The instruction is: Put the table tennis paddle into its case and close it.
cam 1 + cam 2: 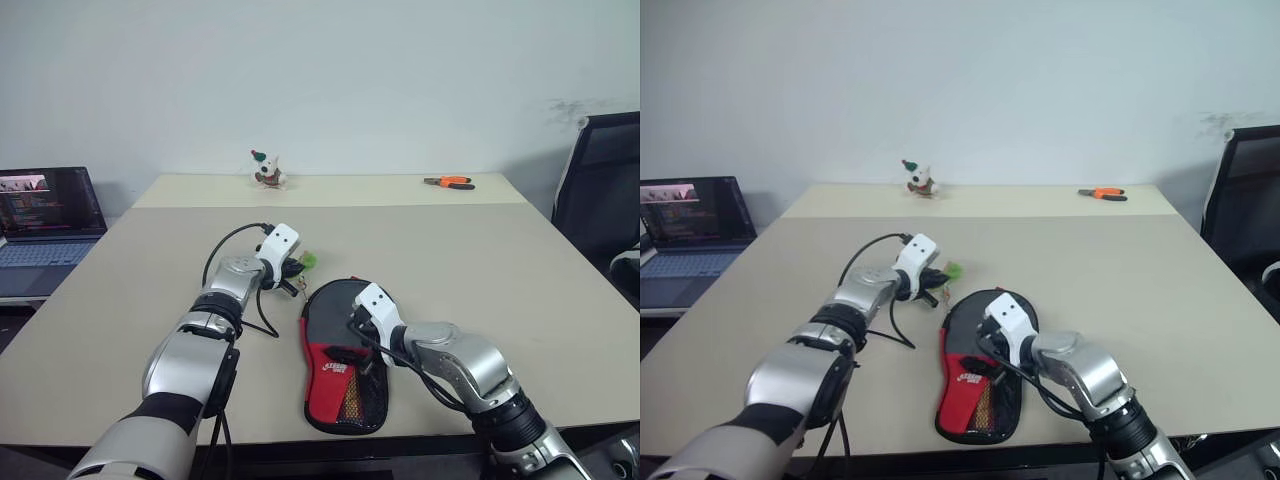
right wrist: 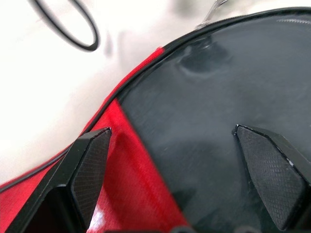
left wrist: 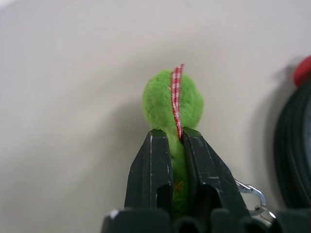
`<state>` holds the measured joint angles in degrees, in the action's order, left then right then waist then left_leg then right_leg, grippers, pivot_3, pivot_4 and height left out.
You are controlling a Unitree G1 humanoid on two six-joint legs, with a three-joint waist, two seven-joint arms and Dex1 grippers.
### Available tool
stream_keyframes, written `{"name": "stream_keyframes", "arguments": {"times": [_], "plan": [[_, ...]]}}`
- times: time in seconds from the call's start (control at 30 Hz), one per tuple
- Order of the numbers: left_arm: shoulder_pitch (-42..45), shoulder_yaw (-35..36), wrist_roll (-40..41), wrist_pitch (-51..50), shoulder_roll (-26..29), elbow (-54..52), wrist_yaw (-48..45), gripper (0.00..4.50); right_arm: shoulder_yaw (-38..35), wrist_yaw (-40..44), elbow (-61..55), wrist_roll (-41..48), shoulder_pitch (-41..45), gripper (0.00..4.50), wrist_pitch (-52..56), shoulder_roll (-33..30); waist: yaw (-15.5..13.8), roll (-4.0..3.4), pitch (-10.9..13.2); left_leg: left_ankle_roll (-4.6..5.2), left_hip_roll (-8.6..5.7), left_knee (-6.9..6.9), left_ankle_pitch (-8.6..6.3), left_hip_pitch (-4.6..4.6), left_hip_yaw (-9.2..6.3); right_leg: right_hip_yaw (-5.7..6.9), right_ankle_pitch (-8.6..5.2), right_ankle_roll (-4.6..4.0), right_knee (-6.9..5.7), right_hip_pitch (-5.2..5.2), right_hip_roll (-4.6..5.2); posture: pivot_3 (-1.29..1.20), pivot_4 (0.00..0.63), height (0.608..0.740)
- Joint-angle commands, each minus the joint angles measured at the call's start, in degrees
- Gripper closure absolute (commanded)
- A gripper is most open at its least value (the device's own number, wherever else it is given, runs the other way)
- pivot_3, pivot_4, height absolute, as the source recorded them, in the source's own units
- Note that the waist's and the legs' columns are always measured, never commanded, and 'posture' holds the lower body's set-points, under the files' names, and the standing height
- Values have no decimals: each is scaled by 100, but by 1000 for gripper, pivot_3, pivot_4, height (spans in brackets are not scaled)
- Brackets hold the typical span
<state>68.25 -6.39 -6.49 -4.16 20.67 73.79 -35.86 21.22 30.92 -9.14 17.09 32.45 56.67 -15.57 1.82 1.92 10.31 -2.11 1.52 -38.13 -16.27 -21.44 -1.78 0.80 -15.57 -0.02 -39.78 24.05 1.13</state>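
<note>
Right end effector (image 2: 175, 170) spread wide over case (image 1: 340, 380) at table's (image 1: 520, 280) near edge; left end effector (image 3: 176, 145) pinching green pom-pom (image 3: 172, 104).

We take this for an office or a lab room: we see a plain white wall (image 1: 400, 70), a large beige table (image 1: 480, 250), an open laptop (image 1: 45, 215) showing code on a side desk, a black office chair (image 1: 605, 190), and orange-handled pliers (image 1: 450, 182) lying about.
</note>
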Motion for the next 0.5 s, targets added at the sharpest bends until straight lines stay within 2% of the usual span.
{"name": "stream_keyframes", "arguments": {"times": [0.03,0.2,0.4,0.5], "plan": [[265,-132,-328,345,-105,108,293,4486,456,213,142,52,-300,0,456,-86,6,7,-5,0,1,2,0,1,1,0,0,0,0,0,0,0,150,740],[284,-323,-687,751,-379,219,559,4486,546,165,230,-56,-433,0,451,-57,7,21,-20,0,2,2,0,5,5,-1,0,0,-2,-1,-2,0,150,740],[445,-538,-1107,1361,-698,296,869,4486,721,164,-216,-19,-839,0,722,-238,-5,28,-37,0,1,6,0,17,9,-3,-1,1,5,-13,0,0,150,740],[543,-614,-1289,1452,-844,342,991,4486,749,114,-337,-33,-979,0,764,-284,-8,27,-41,1,2,19,-1,63,0,3,-4,7,35,-71,-1,0,150,740]]}}
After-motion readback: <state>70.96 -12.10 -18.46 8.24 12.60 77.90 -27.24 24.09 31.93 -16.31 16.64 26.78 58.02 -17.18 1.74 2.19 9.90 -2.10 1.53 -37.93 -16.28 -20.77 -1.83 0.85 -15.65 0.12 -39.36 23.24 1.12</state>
